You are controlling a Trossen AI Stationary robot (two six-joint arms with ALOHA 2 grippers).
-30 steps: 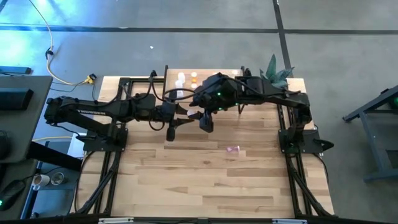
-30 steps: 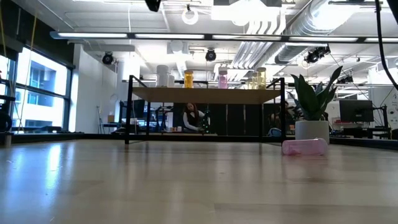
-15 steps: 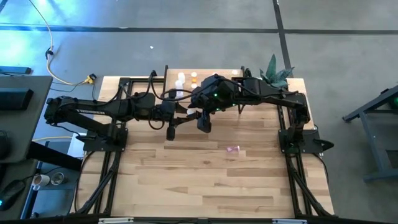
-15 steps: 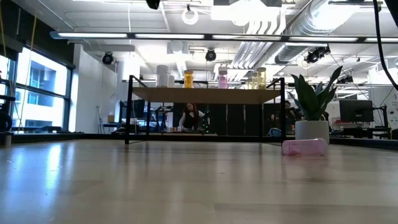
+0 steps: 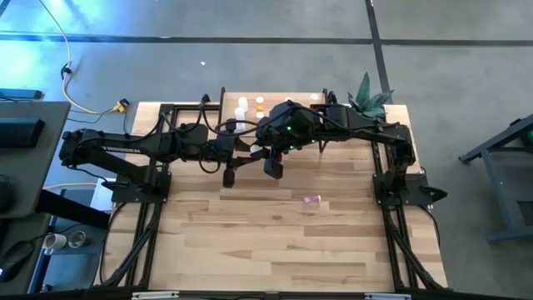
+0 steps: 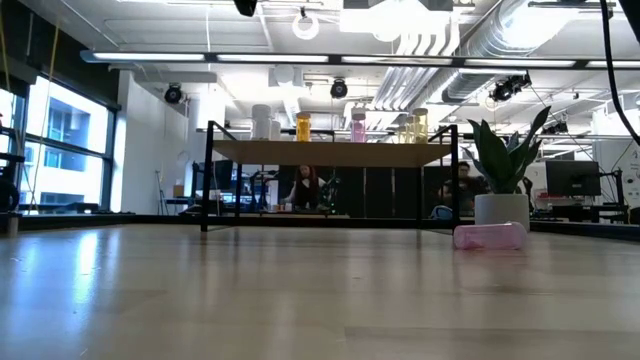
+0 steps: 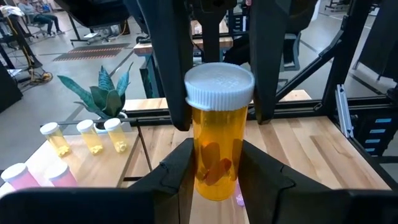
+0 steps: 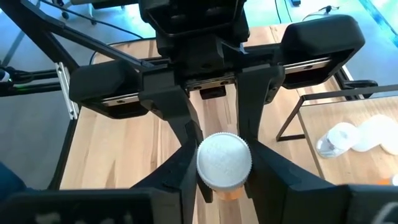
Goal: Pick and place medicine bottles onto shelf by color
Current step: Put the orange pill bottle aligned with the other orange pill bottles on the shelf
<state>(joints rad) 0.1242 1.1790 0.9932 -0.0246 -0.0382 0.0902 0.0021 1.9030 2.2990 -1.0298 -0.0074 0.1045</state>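
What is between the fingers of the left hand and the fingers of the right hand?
An orange medicine bottle with a white cap: the left hand holds its body and the right hand closes near its cap, as both wrist views show.

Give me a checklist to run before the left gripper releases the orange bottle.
1. Left gripper shut on orange bottle: ok.
2. Right gripper fingers against the white cap: ok.
3. Right grip firm enough to carry alone: cannot tell.
4. Bottle upright between the grippers: ok.
5. Free spot on shelf beside shelved orange bottle: ok.
6. Pink bottle lying on the table, unsorted: not ok.
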